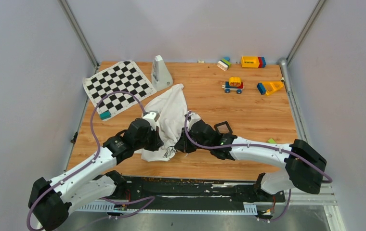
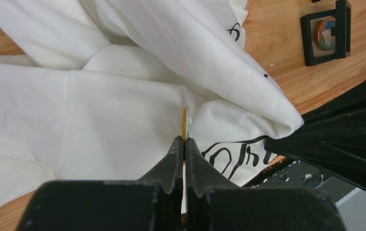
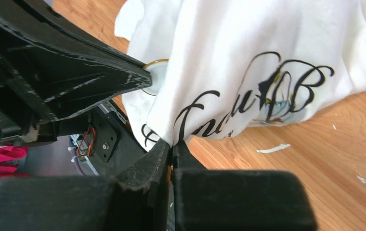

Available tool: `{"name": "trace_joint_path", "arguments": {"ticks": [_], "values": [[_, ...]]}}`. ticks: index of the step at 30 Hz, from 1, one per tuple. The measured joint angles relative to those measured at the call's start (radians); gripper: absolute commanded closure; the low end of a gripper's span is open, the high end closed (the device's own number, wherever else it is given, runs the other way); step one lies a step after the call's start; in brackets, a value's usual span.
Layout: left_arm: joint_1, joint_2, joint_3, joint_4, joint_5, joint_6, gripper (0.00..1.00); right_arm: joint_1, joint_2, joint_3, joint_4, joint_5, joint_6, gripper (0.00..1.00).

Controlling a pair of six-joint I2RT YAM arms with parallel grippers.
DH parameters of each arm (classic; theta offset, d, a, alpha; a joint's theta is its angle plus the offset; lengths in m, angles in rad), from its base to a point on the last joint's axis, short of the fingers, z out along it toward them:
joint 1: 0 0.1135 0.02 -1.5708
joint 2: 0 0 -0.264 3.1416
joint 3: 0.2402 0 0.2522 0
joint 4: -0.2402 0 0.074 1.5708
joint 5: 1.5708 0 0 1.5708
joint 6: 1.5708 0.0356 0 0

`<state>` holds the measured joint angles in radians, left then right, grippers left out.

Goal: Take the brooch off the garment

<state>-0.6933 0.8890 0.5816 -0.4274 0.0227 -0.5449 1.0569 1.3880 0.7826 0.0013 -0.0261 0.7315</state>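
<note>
Left tool (image 2: 184,146) is pinched fully closed on the brooch (image 2: 184,121) — a thin gold disc seen edge-on, touching the white T-shirt (image 2: 113,110) at its near hem, just beside the black script lettering (image 2: 229,156). Right tool (image 3: 173,147) is clamped tight on a fold of that same hem, under the lettering — wooden bench (image 3: 316,168) beneath.
</note>
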Motion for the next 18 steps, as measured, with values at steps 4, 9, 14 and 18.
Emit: {"name": "trace_joint_path", "arguments": {"ticks": [4,9,14,18], "values": [[0.002,-0.018,0.0,-0.007,0.008,-0.005,1.0,-0.009,0.002,0.0,-0.034,0.019,0.004,0.9],[0.012,-0.043,0.0,-0.011,0.037,-0.013,1.0,-0.033,0.002,0.005,-0.065,0.032,0.0,0.97],[0.015,-0.017,0.01,-0.034,0.077,-0.019,1.0,-0.044,0.002,0.049,-0.103,0.036,-0.029,0.98],[0.015,0.004,0.039,-0.047,0.095,-0.03,1.0,-0.044,0.002,0.095,-0.124,0.036,-0.053,0.98]]}}
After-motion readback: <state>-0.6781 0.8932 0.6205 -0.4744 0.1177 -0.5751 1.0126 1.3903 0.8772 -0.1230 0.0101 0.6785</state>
